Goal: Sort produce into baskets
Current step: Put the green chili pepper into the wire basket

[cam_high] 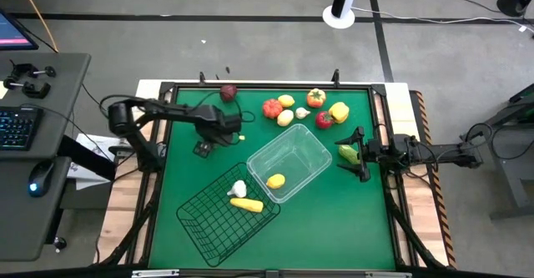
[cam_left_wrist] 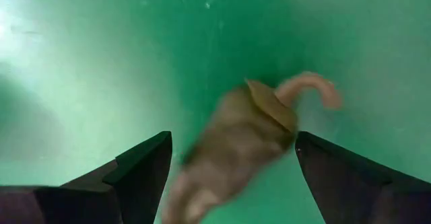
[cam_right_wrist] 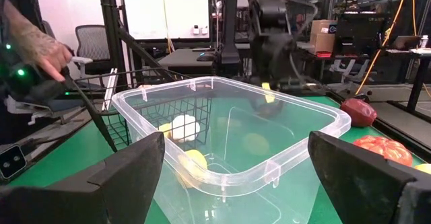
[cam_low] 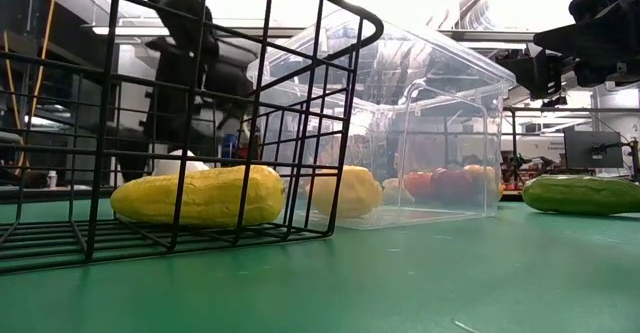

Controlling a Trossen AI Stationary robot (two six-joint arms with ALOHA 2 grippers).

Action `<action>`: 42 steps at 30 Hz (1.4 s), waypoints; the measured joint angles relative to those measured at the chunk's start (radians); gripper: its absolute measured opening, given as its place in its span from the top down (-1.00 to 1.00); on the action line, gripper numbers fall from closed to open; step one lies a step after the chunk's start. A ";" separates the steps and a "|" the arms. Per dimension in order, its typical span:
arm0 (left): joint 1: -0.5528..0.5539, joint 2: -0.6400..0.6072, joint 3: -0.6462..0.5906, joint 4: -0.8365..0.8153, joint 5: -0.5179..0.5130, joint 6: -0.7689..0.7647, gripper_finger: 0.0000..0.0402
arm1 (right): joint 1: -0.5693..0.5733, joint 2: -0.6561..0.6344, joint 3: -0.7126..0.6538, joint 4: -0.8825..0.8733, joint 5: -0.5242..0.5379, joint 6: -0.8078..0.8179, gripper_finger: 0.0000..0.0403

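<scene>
Wire basket (cam_high: 219, 214) (two pieces inside)

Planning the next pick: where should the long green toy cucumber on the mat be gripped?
Across its narrow middle, from straight above: the long green toy cucumber lies flat, with the open right pincer close by.

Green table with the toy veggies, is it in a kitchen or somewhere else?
Not a kitchen; most likely a robot lab or workshop. The green table sits in a metal frame, a desk with a keyboard and mouse stands beside it, and an office chair and whiteboard show behind.
</scene>
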 joint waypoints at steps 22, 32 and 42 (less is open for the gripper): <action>0.041 -0.252 0.073 0.059 -0.058 -0.329 0.61 | 0.000 0.000 0.000 0.000 0.000 0.000 -0.79; -0.078 -0.534 0.081 0.549 0.123 -0.850 0.59 | 0.000 0.000 0.000 0.000 0.000 0.000 -0.79; -0.323 -0.552 0.080 0.864 0.228 -0.976 0.59 | 0.000 0.000 0.000 0.000 0.000 0.000 -0.79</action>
